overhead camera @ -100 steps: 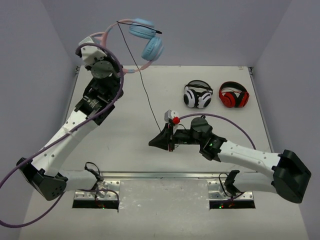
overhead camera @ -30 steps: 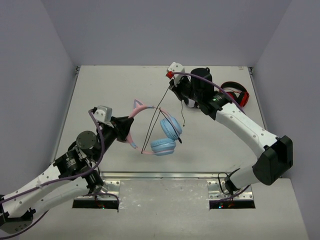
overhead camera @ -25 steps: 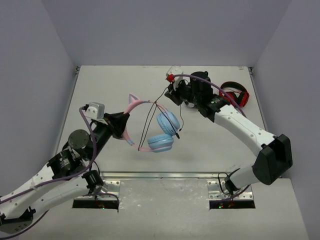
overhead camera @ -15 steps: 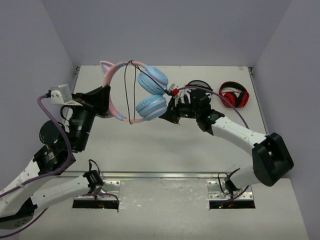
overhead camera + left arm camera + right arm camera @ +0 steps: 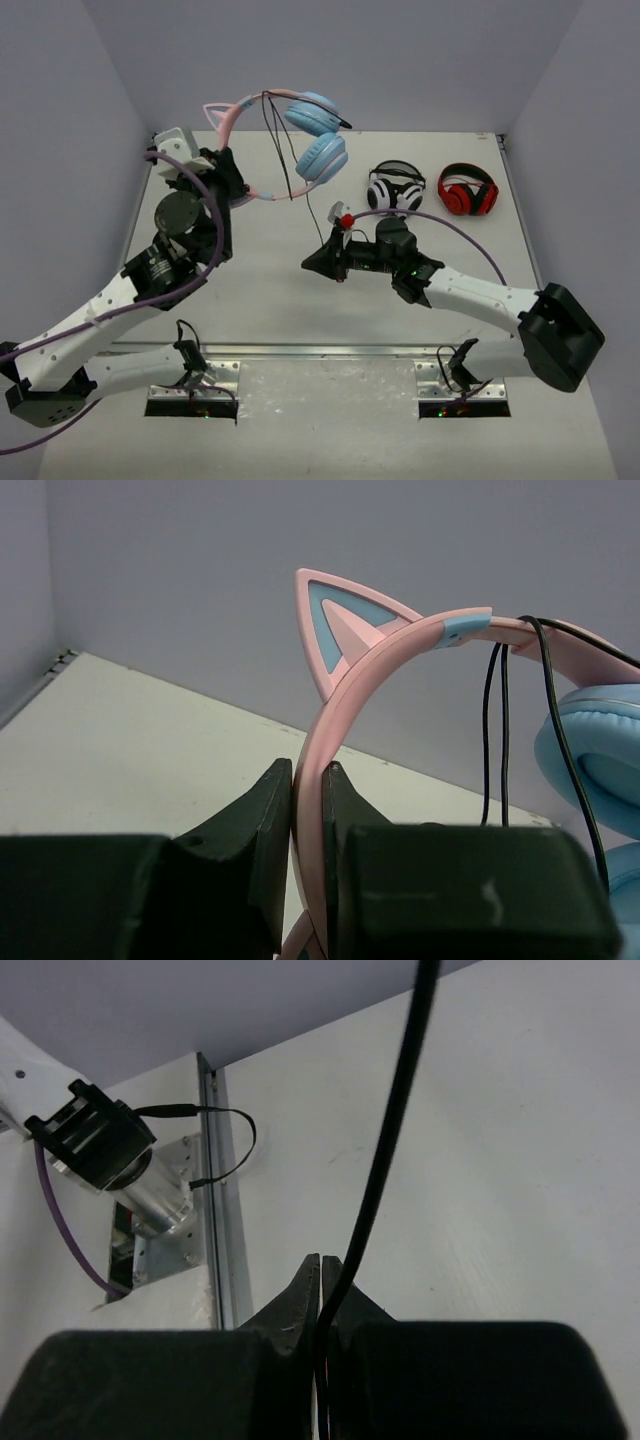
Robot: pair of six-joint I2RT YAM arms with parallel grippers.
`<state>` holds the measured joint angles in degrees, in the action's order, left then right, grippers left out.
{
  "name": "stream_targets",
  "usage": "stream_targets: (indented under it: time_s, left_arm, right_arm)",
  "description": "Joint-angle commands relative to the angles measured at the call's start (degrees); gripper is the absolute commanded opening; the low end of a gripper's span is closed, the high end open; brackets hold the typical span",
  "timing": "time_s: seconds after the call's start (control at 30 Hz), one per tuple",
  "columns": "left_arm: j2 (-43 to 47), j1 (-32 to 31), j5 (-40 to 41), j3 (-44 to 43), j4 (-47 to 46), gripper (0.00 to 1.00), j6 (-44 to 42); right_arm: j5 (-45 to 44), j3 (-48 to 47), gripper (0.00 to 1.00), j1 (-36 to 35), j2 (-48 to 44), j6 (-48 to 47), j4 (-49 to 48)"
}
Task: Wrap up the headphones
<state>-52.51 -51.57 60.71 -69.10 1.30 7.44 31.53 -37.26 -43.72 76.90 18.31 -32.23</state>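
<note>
The headphones [image 5: 300,125] have a pink cat-ear headband [image 5: 400,645] and light blue ear cups [image 5: 322,157]. They hang in the air at the back left. My left gripper [image 5: 232,180] is shut on the headband [image 5: 308,810]. Two turns of the thin black cable [image 5: 495,730] lie over the band. The cable [image 5: 308,205] runs down to my right gripper [image 5: 312,264], low over the table's middle and shut on the cable [image 5: 385,1150].
White-and-black headphones [image 5: 396,190] and red-and-black headphones [image 5: 468,190] lie at the back right of the table [image 5: 250,290]. A metal rail [image 5: 330,351] runs along the near edge. Grey walls stand on three sides.
My left gripper raised the headphones toward the back left. My right gripper came down and toward the near side with the cable, drawing it away from the band.
</note>
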Motion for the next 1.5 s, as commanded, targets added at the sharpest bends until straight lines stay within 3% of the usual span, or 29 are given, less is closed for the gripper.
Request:
stream_targets:
  time_s: [0.0,0.13,0.3,0.47,0.57,0.7,0.93,1.1,1.27,1.37,1.47]
  left_arm:
    - [-2.9,0.0,5.0,-5.4,-9.9,0.00,-3.3]
    - [-10.7,2.7,3.3,-9.7,-6.2,0.00,-2.6]
    - [-15.2,10.3,-2.6,-14.5,2.3,0.00,6.7]
    - [-18.4,15.5,-3.5,-13.3,2.1,0.00,5.6]
    - [-17.9,17.7,-6.7,-7.0,-4.4,0.00,2.5]
    - [-17.5,17.7,-8.6,-0.1,-6.4,0.00,1.2]
    - [-5.9,17.4,-22.4,25.1,-16.8,0.00,2.7]
    - [0.6,17.4,-38.8,35.8,-21.1,0.00,2.6]
    - [2.3,17.0,-52.6,42.0,-23.6,0.00,3.2]
    - [2.9,16.5,-55.9,43.2,-20.7,0.00,2.1]
    - [2.6,14.8,-53.5,42.4,-16.1,0.00,1.6]
  right_arm:
    - [-4.5,1.5,0.01,-3.4,-5.0,0.4,-5.7]
    - [-6.2,-2.3,0.01,-7.6,-7.1,-3.5,2.0]
    - [-7.0,-8.7,0.01,-9.7,-7.4,-8.7,16.7]
    - [-11.1,-12.8,0.01,-11.6,-9.6,-12.8,26.3]
    - [-12.5,-16.2,0.01,-12.4,-9.3,-15.5,32.5]
    - [-14.3,-23.7,0.01,-12.6,-5.5,-20.7,44.3]
    - [-21.1,-38.2,0.03,-12.5,0.6,-37.6,65.2]
    - [-25.7,-40.8,0.03,-12.4,3.2,-44.1,69.3]
    - [-29.3,-36.1,0.03,-11.6,2.7,-47.8,62.3]
    - [-36.1,-35.9,0.06,-10.6,3.9,-49.6,58.4]
    - [-39.9,-37.9,0.13,-8.5,5.8,-50.6,57.2]
